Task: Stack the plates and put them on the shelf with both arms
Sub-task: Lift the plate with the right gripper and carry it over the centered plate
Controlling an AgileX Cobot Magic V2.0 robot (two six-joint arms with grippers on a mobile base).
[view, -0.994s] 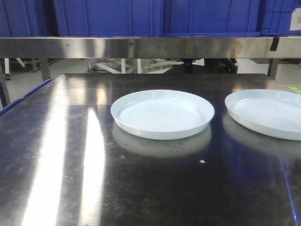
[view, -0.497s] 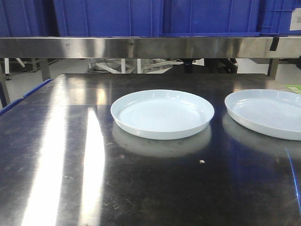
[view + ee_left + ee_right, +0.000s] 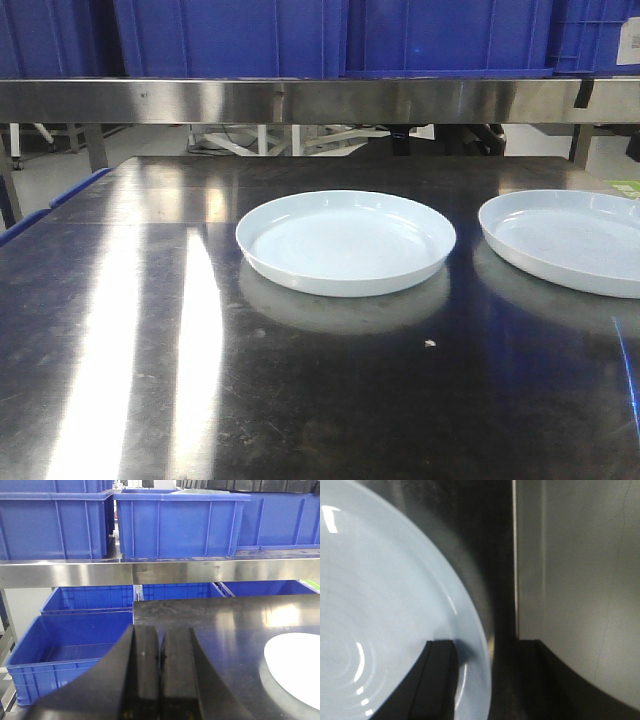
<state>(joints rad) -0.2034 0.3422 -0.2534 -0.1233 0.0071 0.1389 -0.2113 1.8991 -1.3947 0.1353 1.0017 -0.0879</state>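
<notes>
Plates [image 3: 345, 243] lie unmoved since a second ago on the tabletop [image 3: 120, 350], centre and three o'clock, unstacked. Right gripper [image 3: 485, 652] is spread, straddling one plate's rim, likely ready to pinch. Left gripper [image 3: 160, 665] is clenched, empty, aimed at the shelf [image 3: 175, 572] at twelve o'clock.

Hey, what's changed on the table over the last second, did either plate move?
Nothing has visibly moved. The centre plate and the right plate lie where they were on the dark tabletop, apart and unstacked, below the shelf. Only a faint blue streak reflected near the table's right edge has shifted.
</notes>
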